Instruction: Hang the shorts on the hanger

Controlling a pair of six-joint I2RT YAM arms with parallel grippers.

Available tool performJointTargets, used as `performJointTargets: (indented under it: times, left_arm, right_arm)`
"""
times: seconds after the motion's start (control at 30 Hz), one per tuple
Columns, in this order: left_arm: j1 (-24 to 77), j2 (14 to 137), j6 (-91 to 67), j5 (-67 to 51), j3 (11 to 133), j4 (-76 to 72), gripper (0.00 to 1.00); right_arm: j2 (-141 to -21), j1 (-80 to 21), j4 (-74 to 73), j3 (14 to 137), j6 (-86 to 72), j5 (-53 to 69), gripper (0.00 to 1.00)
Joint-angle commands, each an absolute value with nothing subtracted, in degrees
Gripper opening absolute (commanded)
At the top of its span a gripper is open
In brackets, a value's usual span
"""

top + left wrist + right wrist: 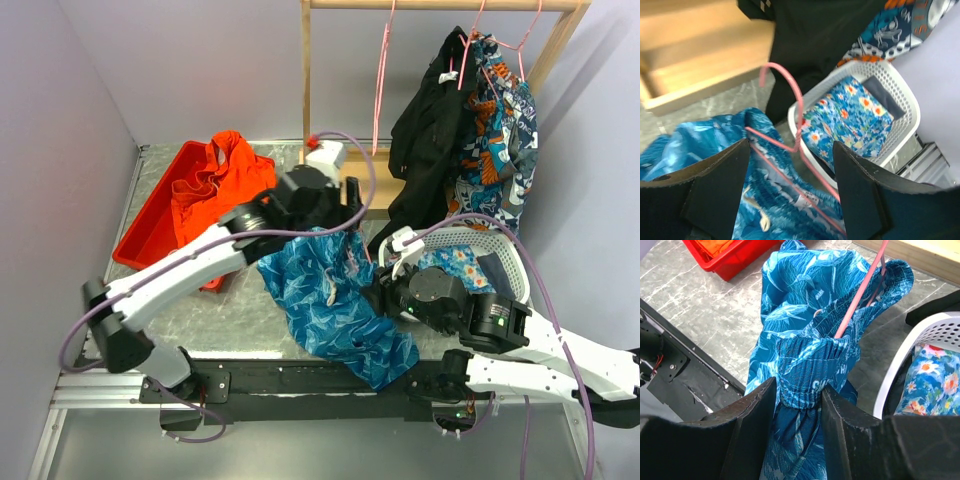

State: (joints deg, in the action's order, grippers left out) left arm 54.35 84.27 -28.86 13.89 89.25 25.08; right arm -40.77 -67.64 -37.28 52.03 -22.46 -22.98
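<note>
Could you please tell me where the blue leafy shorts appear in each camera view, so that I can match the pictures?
Top external: the shorts lie in the lower middle of the picture.
Left wrist: the shorts fill the lower left, with a pink hanger across them.
Right wrist: the shorts run down the centre.
Shared landmark: the white basket, right of the shorts in every view.

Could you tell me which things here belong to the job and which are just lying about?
Job: shorts, pink hanger, right gripper clamping the waistband, left gripper open.
Lying about: red bin, orange garment, white basket, black garment.
</note>
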Motion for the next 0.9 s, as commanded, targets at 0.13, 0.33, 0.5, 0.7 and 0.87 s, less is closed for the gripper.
performJointTargets:
  times: [0.13, 0.33, 0.5, 0.7, 0.87]
  left_arm:
    - [54.23, 92.89, -28.39, 9.22, 92.9, 18.55, 0.71]
    - [54.23, 95.71, -27.07, 8.44, 92.29, 11.26, 0.6]
    - [54.14, 92.74, -25.58, 11.5, 89.74, 5.36, 0.09]
    - [56.33, 85.53, -20.23, 21.52, 90.43, 8.43, 0.01]
    - [60.11, 82.01, -14.78, 32.5, 93.86, 14.15, 0.01]
  right_arm:
    - [-39.99, -67.59, -35.07, 54.14, -21.71, -24.79, 0.0]
    - [-39.64, -67.67, -35.68, 54.67, -21.71, -24.61, 0.0]
    - [-40.08, -67.59, -36.73, 55.37, -21.53, -24.87, 0.0]
    - [-41.74, -67.59, -38.75, 57.74, -21.97, -25.49, 0.02]
    - [-43.68, -67.68, -39.9, 60.47, -22.76, -26.28, 0.31]
